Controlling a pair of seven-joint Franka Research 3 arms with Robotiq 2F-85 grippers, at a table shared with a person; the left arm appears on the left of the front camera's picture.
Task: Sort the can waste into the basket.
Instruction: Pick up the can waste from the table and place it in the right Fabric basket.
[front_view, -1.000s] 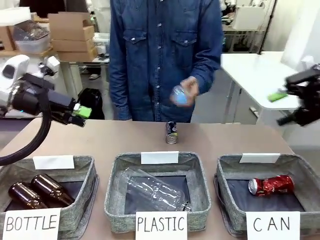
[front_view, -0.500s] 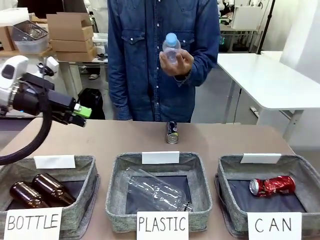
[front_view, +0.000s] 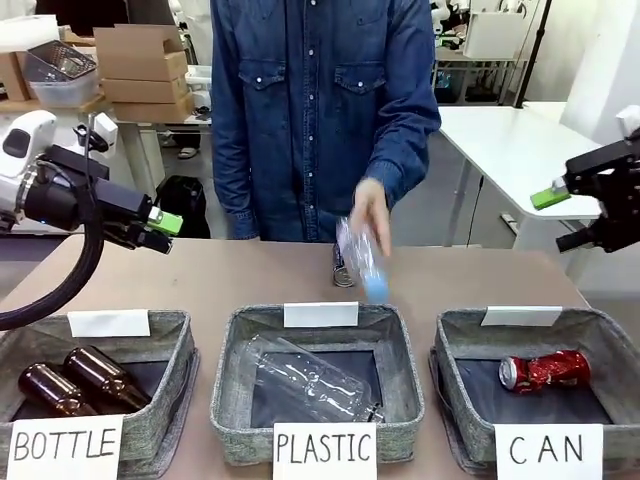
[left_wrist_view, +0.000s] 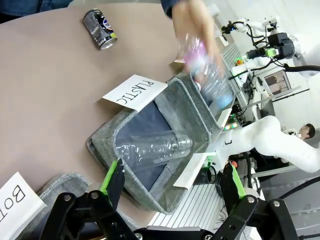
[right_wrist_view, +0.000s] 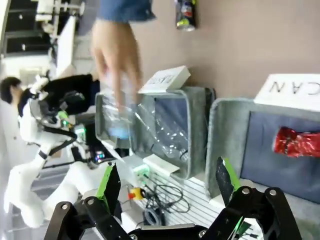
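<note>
A dented red can (front_view: 545, 371) lies inside the grey basket (front_view: 460, 322) labelled "CAN" at the front right. A black can (front_view: 342, 277) lies on the table behind the middle bin, partly hidden by a clear plastic bottle (front_view: 362, 256) in the person's hand. My left gripper (front_view: 163, 224) hovers open above the left side of the table. My right gripper (front_view: 560, 214) hangs open high at the right edge, above the basket. The left wrist view shows the black can (left_wrist_view: 100, 29) far beyond the open fingers (left_wrist_view: 113, 176). The right wrist view shows the red can (right_wrist_view: 297, 142) and the black can (right_wrist_view: 186, 14).
The middle bin (front_view: 232, 370) labelled "PLASTIC" holds a clear bottle (front_view: 305, 378). The left bin (front_view: 178, 345) labelled "BOTTLE" holds two brown glass bottles (front_view: 75, 382). The person in a denim shirt (front_view: 320, 110) stands at the far edge. Bare table lies between the black can and the bins.
The person's hand swung the plastic bottle down from chest height to just above the PLASTIC bin. My right gripper came back into view at the right edge. The left arm held still.
</note>
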